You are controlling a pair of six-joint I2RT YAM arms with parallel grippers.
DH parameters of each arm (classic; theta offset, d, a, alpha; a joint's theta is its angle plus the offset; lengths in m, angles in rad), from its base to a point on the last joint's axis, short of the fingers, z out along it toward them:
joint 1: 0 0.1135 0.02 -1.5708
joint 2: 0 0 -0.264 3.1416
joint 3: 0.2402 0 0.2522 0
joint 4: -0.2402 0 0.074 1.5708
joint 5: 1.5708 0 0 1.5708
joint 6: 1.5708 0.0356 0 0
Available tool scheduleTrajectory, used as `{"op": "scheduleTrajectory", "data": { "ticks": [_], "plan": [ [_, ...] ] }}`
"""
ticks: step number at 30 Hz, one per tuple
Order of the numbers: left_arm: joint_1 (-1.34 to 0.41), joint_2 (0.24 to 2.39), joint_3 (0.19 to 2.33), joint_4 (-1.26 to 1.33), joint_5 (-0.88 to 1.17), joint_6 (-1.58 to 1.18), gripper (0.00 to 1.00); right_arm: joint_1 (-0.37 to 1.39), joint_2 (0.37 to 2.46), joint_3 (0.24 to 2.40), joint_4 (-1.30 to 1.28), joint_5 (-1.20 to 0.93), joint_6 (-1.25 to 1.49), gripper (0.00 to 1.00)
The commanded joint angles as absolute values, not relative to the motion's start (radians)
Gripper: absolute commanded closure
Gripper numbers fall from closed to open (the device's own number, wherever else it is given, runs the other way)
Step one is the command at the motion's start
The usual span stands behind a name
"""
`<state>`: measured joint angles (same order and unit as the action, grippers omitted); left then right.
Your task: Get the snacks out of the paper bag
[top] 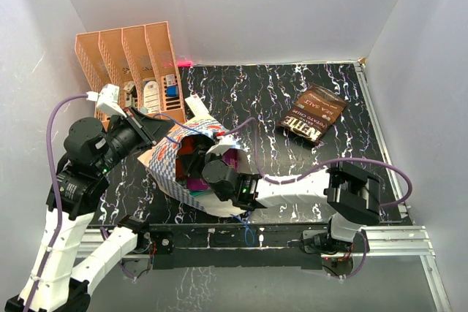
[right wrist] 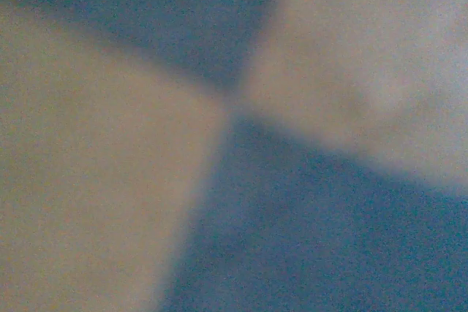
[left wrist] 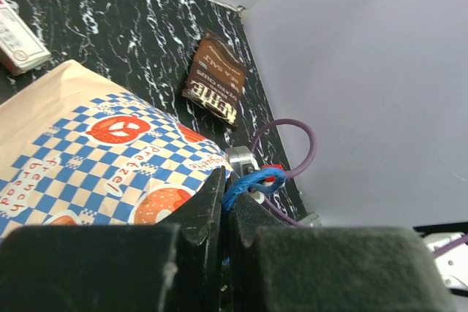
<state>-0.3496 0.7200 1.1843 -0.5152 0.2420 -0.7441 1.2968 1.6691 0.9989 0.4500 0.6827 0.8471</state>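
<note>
The paper bag (top: 170, 164) lies on the tabletop (top: 256, 100), and the left hand (left wrist: 226, 206) pinches its blue handle (left wrist: 252, 179). The right hand (top: 218, 173) is buried inside the bag, so I cannot tell its grip. A brown snack packet (top: 313, 113) lies well to the right of the bag, and a pink organiser (top: 124, 56) stands behind it.

The right arm (top: 292, 184) fills the paper bag (top: 164, 169) mouth; bare tabletop (top: 248, 100) lies between organiser (top: 110, 56) and brown packet (top: 313, 113).

A black table (top: 248, 93) with white veining filled the middle of the frame. Plain white walls enclosed it: back wall (top: 270, 5) at the top, left wall (top: 29, 49), right wall (top: 431, 71). A metal rail (top: 384, 144) edged its right side. Light was even.
</note>
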Motion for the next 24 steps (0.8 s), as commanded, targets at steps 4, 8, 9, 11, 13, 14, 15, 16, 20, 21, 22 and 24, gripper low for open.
{"op": "scheduleTrajectory", "data": {
  "ticks": [4,8,9,11,13,14,15,16,20,21,22,24],
  "plan": [
    [-0.349,0.682,1.232,-0.574,0.064,-0.734,1.0,1.285,1.612,1.075,0.477,0.638,0.836,0.85],
    [-0.349,0.651,1.224,-0.583,-0.021,-0.747,1.0,1.27,1.558,1.094,0.475,0.599,0.808,0.89],
    [-0.349,0.646,1.224,-0.586,-0.041,-0.753,1.0,1.267,1.545,1.097,0.474,0.585,0.807,0.9],
    [-0.348,0.638,1.223,-0.587,-0.069,-0.763,1.0,1.257,1.525,1.103,0.475,0.562,0.81,0.91],
    [-0.348,0.634,1.225,-0.582,-0.084,-0.767,1.0,1.248,1.505,1.106,0.473,0.542,0.813,0.92],
    [-0.348,0.634,1.228,-0.58,-0.09,-0.768,1.0,1.245,1.496,1.107,0.473,0.534,0.815,0.92],
    [-0.349,0.637,1.233,-0.58,-0.093,-0.768,1.0,1.242,1.486,1.109,0.47,0.526,0.817,0.92],
    [-0.348,0.642,1.239,-0.582,-0.095,-0.769,1.0,1.239,1.475,1.111,0.471,0.514,0.816,0.92],
    [-0.348,0.661,1.268,-0.597,-0.11,-0.753,1.0,1.235,1.427,1.115,0.451,0.485,0.816,0.93],
    [-0.347,0.661,1.271,-0.6,-0.115,-0.751,1.0,1.235,1.412,1.111,0.45,0.48,0.816,0.93],
    [-0.349,0.66,1.273,-0.601,-0.121,-0.748,1.0,1.235,1.396,1.108,0.447,0.475,0.815,0.93],
    [-0.348,0.656,1.271,-0.602,-0.13,-0.746,1.0,1.235,1.367,1.11,0.435,0.459,0.81,0.93]
  ]
}}
